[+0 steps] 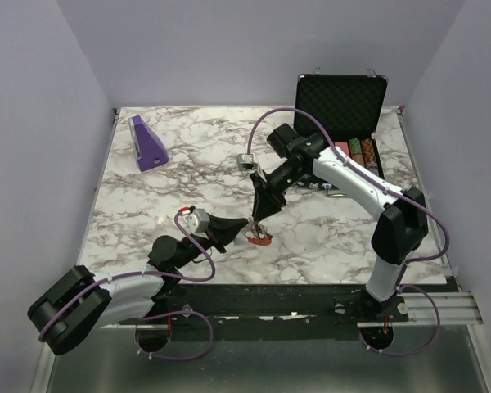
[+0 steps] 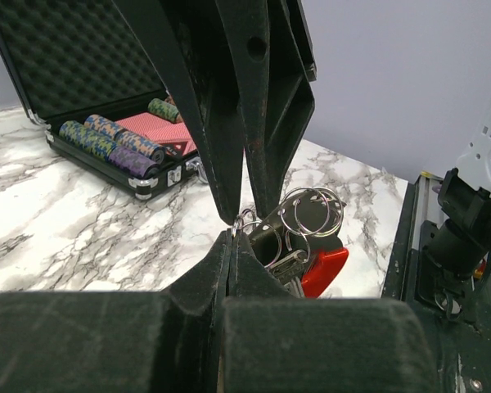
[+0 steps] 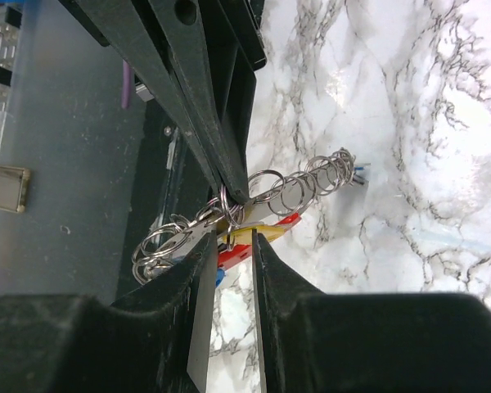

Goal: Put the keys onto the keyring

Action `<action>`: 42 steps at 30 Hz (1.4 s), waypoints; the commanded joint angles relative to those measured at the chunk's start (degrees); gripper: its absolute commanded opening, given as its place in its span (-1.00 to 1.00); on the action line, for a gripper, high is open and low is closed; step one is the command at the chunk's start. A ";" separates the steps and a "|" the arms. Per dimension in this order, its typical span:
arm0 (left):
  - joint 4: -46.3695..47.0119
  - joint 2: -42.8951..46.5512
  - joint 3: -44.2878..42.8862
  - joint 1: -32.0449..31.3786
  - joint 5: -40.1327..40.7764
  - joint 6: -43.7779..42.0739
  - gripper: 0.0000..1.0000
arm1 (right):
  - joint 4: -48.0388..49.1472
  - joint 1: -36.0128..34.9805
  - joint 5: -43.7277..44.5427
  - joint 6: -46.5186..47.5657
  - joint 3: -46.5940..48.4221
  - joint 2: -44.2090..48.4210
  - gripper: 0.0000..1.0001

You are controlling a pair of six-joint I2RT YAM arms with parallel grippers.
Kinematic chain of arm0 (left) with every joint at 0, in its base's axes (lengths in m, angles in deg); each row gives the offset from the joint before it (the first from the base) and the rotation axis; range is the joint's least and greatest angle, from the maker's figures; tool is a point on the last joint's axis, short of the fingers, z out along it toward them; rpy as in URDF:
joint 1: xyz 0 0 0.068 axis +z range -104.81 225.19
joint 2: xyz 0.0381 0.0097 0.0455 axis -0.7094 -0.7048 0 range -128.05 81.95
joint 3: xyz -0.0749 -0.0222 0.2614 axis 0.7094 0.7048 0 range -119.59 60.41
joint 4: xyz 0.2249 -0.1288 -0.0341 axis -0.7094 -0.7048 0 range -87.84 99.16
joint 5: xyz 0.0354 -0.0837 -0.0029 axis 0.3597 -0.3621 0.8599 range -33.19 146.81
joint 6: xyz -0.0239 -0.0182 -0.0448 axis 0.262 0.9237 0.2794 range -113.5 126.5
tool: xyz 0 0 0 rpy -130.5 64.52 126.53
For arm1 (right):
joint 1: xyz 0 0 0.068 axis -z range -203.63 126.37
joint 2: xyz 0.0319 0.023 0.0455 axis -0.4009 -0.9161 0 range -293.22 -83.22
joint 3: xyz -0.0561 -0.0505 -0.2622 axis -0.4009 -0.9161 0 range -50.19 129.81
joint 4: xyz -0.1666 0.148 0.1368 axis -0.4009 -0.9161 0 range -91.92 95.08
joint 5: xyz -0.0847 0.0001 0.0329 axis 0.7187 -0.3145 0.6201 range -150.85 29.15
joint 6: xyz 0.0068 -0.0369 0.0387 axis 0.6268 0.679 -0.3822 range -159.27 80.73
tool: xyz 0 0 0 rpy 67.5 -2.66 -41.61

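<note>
Purple wedge point(image 1: 147, 144) sits at the far left of the marble table point(image 1: 180, 184), well apart from the work, with bare marble between. Next along, the left gripper point(image 1: 244, 224) is held up in the air with its jaws pressed together. A thin ring of the keyring point(image 2: 309, 214) sits at their tip and seems to be pinched there. The keyring is held above the table just beside it, with its red crescent point(image 2: 324, 270) under a loose chain of rings. The right gripper point(image 3: 233, 239) points down at the bunch from above. Its jaws stand a little apart with the yellow key point(image 3: 244, 236) in the gap, and whether they press on it cannot be told. A blue key point(image 3: 358, 170) shows at the chain's far end. By the look of it the threading is under way but not finished, since no view shows the yellow key on a ring. Room is tight where both sets of fingertips crowd together. Open marble lies beyond. The chip case point(image 1: 341, 106) stands open at the far right, well apart.
</note>
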State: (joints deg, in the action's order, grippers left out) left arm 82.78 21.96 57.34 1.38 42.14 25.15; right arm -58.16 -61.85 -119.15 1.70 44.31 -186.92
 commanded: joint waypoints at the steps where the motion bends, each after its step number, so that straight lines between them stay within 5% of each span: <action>1: 8.03 1.71 1.93 0.31 -1.58 -1.25 -1.00 | 1.28 0.42 -3.39 -4.22 -0.90 1.92 -0.37; 29: 5.39 5.32 1.93 0.31 -0.26 -2.75 -1.00 | 0.57 1.04 -7.71 -5.28 -1.68 0.78 -0.94; 42: 5.65 7.69 2.46 0.31 1.14 -2.31 -1.00 | 3.65 0.95 -9.28 -8.10 -3.97 0.43 -0.95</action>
State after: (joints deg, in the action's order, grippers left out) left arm 82.28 28.63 57.34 1.35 41.85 23.19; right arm -55.89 -60.91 -126.58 -5.14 41.91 -186.81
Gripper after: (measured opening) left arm 0.007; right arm 0.031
